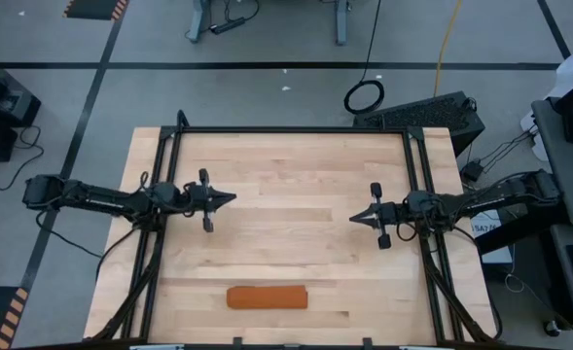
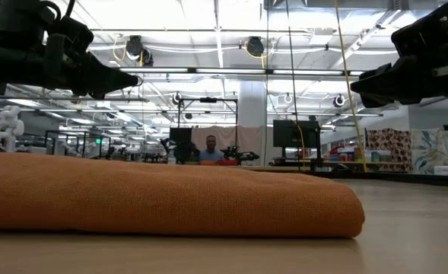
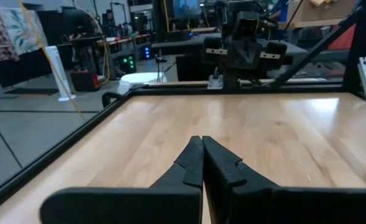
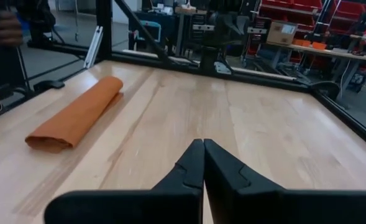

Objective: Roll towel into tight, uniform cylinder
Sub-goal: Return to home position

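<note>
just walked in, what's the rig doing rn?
Nothing is being handled right now. The towel lies alone near the front edge of the table, rolled into a long bundle that looks somewhat flattened rather than round. The left claw and right claw are both shut and empty, raised off the wood at mid-table, tips pointing toward each other and well clear of the towel.

Pale wooden table (image 1: pixel 296 204), black-framed; rolled towel (image 1: pixel 268 297) lying on it — near its front edge
</note>
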Tool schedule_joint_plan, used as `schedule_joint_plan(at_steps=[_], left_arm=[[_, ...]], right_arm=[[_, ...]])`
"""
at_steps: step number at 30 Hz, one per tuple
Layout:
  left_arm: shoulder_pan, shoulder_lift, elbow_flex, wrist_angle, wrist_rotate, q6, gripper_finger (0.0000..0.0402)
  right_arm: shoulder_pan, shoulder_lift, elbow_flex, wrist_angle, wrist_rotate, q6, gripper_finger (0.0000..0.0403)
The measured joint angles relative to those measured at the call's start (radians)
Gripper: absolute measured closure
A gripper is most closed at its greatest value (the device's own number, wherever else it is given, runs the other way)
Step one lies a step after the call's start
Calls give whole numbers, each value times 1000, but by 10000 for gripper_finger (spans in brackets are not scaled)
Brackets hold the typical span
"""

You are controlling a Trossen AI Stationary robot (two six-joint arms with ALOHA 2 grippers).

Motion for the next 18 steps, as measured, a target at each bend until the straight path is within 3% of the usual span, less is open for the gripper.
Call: schedule_joint_plan(at_steps=[6,18], left_arm=[[60,-43,-3,-42,64,-6,400],[58,-192,-10,-216,90,-30,400]], right_arm=[[0,-42,0,-58,3,13,403],[0,-176,0,-162,3,8,403]])
